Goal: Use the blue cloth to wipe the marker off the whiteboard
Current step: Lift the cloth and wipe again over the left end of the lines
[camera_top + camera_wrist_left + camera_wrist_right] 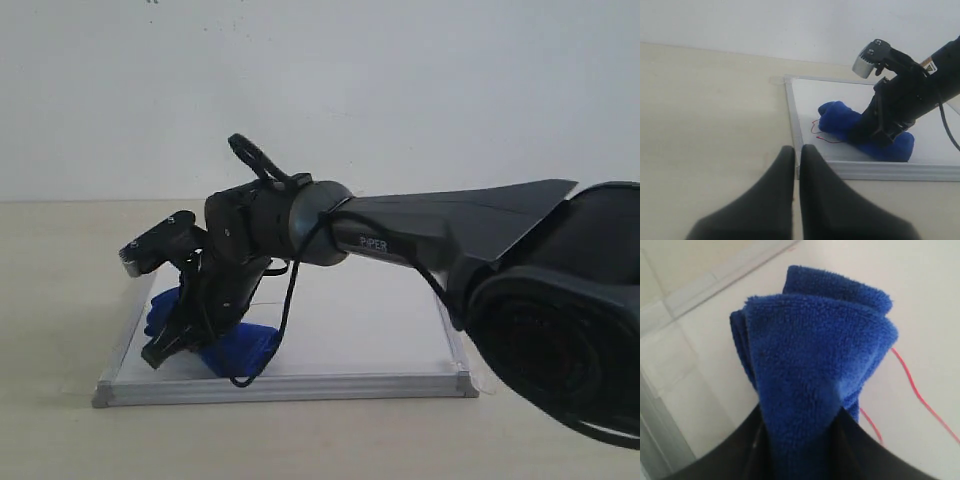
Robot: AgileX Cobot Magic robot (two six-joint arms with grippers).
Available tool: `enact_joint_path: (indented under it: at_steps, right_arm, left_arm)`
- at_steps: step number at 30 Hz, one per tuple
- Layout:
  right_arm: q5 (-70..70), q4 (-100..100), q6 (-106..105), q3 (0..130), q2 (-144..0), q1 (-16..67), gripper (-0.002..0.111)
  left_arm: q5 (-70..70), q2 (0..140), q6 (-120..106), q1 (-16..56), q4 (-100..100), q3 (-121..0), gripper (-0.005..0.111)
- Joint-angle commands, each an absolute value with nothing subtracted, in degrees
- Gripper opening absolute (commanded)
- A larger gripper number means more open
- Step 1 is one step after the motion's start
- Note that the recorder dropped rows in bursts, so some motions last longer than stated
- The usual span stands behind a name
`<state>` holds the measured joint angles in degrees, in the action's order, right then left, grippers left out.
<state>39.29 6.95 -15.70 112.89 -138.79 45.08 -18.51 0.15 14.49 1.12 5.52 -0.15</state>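
From where I stood, the right gripper (172, 338) was reaching down onto the whiteboard (370, 330). Its two dark fingers (735, 457) were clenched on the blue cloth (243, 350), with the fuzzy folds bunched between them and bulging out past the fingertips. More cloth spilled out to either side of those fingers, and the bundle lay against the white surface right under the fingertips. The marker (815, 131), a thin red wavy line, showed on the board just beyond the tip of the cloth, on the side of the right fingers that faced the other arm. Seen from the right wrist, it ran close beside the cloth, and one end of it slipped out of sight under the folds. The left gripper (796, 155) hung well apart from all that, off the board and over the bare tan table (705, 100). Its fingers were drawn together with only a hairline slit between them and nothing in their grasp. The front rail and near corner of the board's silver frame lay just ahead of those fingertips, and the cloth and the red line sat further on, past the frame, near that same side of the board
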Motion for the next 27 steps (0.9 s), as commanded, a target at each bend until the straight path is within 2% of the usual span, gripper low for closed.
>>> enact_joint_path:
  at_steps: [1, 4, 8, 14, 17, 21, 27]
  right_arm:
    - [38.4, -4.12, -6.83, 113.31, -139.57, 39.51, -0.001]
    - [38.78, -12.05, 2.7, 113.31, -140.43, 34.75, -0.001]
    - [38.75, -8.72, 5.52, 113.31, -140.55, 31.62, -0.001]
    - [33.17, 11.74, -9.47, 113.31, -140.55, 37.9, -0.001]
    - [32.49, 13.16, -12.83, 114.44, -140.55, 42.7, -0.001]
    - [37.75, 10.66, -14.72, 116.95, -140.68, 44.99, -0.001]
    - [43.97, -10.24, 3.52, 119.56, -140.68, 40.65, -0.001]
  left_arm:
    - [-18.0, 0.0, 15.05, 1.24, 5.54, 0.0, 0.004]
    - [-18.0, 0.0, 15.05, 1.24, 5.54, 0.0, 0.004]
    - [-18.0, 0.0, 15.05, 1.24, 5.54, 0.0, 0.004]
    - [-18.0, 0.0, 15.05, 1.24, 5.54, 0.0, 0.004]
    - [-18.0, 0.0, 15.05, 1.24, 5.54, 0.0, 0.004]
    - [-18.0, 0.0, 15.05, 1.24, 5.54, 0.0, 0.004]
    - [-18.0, 0.0, 15.05, 1.24, 5.54, 0.0, 0.004]
